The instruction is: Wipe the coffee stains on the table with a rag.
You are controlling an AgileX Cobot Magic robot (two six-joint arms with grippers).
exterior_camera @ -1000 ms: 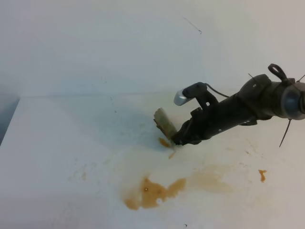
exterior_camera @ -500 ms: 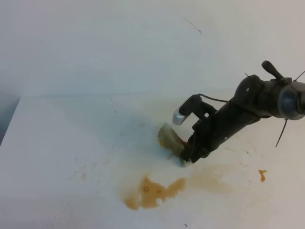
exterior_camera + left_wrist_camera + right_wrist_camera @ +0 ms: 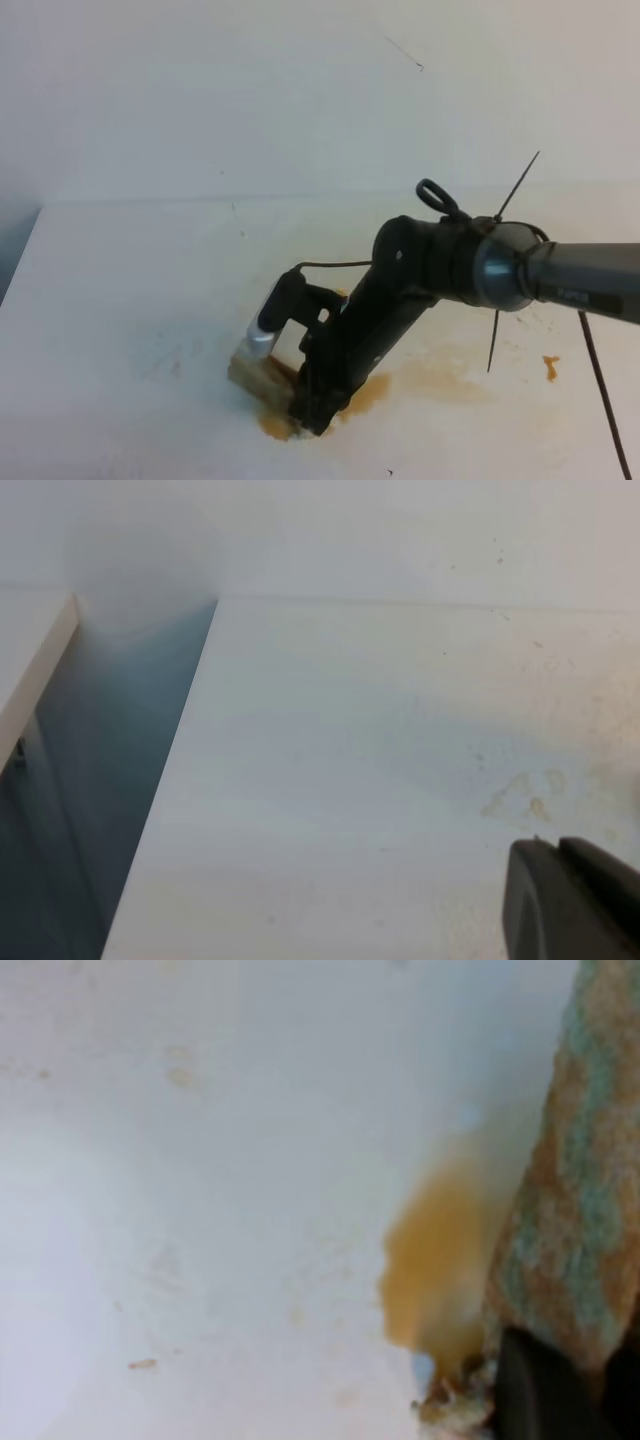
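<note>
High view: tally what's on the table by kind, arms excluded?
rag: 1, held by the right gripper
orange-brown coffee puddle: 1
pale tan smear: 1
small brown drop: 1
Total: 4

1. The rag [image 3: 575, 1190], tan with greenish and brown mottling, fills the right edge.
2. An orange-brown coffee stain [image 3: 435, 1270] lies touching its left side.
3. The white table [image 3: 200, 1210] carries faint tan specks.
4. A black gripper finger [image 3: 540, 1390] shows below the rag.

White table [image 3: 120, 290], orange-brown coffee stains [image 3: 372, 390] near its front, tan rag [image 3: 262, 381] pressed onto them
</note>
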